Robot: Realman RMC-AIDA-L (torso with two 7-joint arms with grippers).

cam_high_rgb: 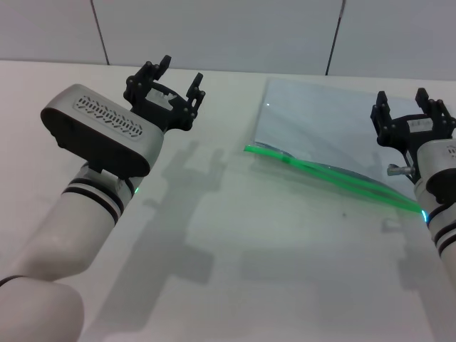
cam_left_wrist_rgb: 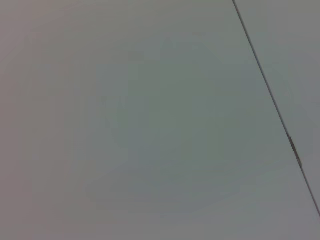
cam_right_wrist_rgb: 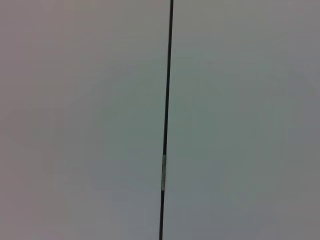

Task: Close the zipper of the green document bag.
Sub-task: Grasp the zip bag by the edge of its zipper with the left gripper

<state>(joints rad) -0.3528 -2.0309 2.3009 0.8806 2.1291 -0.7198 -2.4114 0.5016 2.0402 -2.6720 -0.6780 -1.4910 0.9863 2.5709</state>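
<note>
The green document bag [cam_high_rgb: 320,125] lies flat on the white table at the right, a translucent pale blue-grey pouch. Its zipper [cam_high_rgb: 335,174], a thin bright green strip, runs along the near long edge and slants down to the right; near its left end the strip splits apart. My left gripper [cam_high_rgb: 169,80] hovers raised at the left, well clear of the bag, fingers spread open and empty. Over the bag's right end my right gripper [cam_high_rgb: 405,101] is raised too, open and holding nothing. Both wrist views show only wall panels.
The white table [cam_high_rgb: 271,256] stretches toward me with bare surface in front of the bag. A panelled wall [cam_high_rgb: 214,28] with dark seams stands behind the table's far edge.
</note>
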